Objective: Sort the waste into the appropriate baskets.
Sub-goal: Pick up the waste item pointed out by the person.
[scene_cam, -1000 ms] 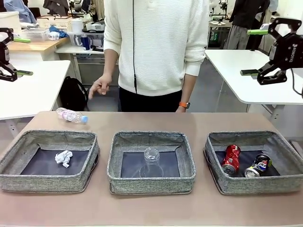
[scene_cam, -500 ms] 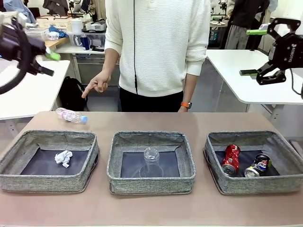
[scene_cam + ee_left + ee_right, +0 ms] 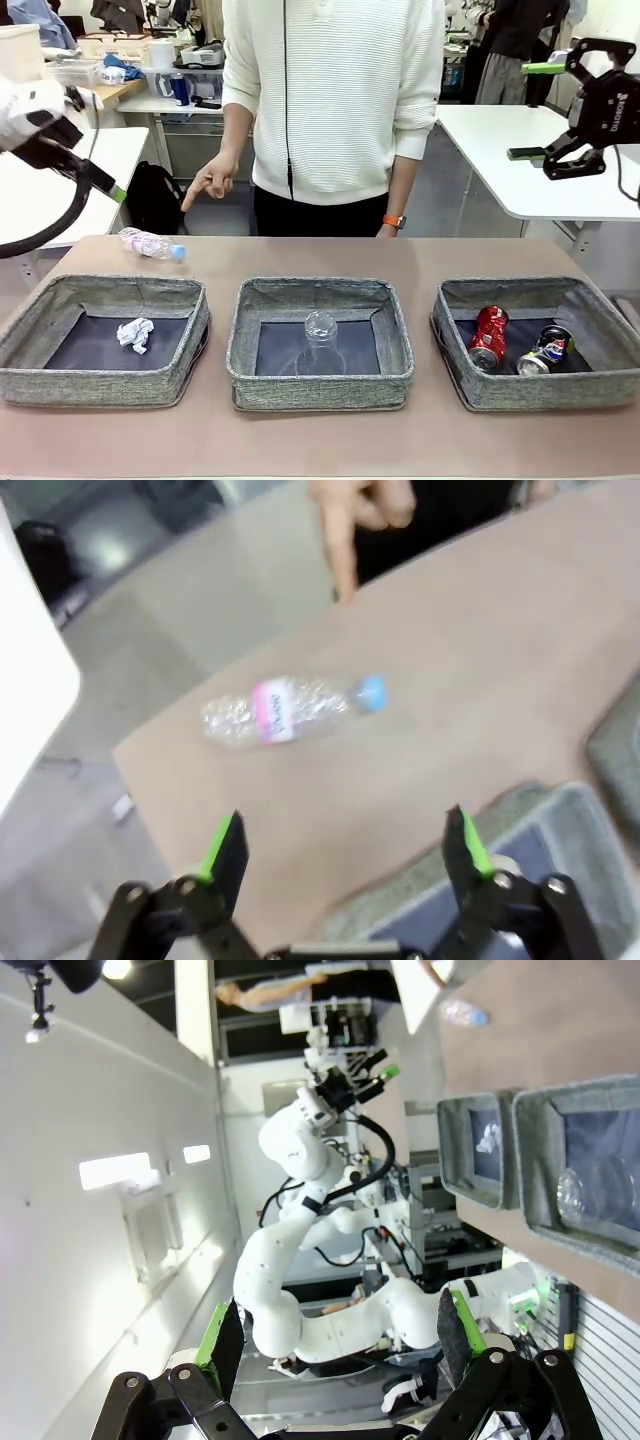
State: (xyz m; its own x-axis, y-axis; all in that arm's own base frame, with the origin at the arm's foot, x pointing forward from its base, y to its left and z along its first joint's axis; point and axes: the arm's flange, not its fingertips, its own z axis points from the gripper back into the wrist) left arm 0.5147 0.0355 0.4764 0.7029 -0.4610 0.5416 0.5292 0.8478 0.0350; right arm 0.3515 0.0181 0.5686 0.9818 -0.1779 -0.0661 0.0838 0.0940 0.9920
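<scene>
So we've got the brown bench [image 3: 320, 440] with a person [image 3: 335, 100] in a white sweater standing at the far side, one hand [image 3: 210, 183] hanging down with a finger pointing toward the bench.

Three grey woven baskets sit in a row along the near side. The left basket [image 3: 100, 385] has the little crumpled paper ball [image 3: 134, 334] in it. The middle basket [image 3: 320, 388] holds the clear plastic cup [image 3: 320, 340], mouth down as far as we can tell. The right basket [image 3: 540, 392] has the red can [image 3: 489, 338] and the dark blue can [image 3: 545, 351] lying close side by side.

The clear bottle [image 3: 150, 244] with the pink label and blue cap is lying on its side on the bare bench, just behind the left basket, near the far left corner.

Our left pincer [image 3: 340, 845] is up in the air over that corner, fingers wide apart, nothing in them, with the bottle [image 3: 290, 708] ahead of it. Our right pincer [image 3: 535, 110] is parked high on the right, well away from the baskets, also spread open and empty.
</scene>
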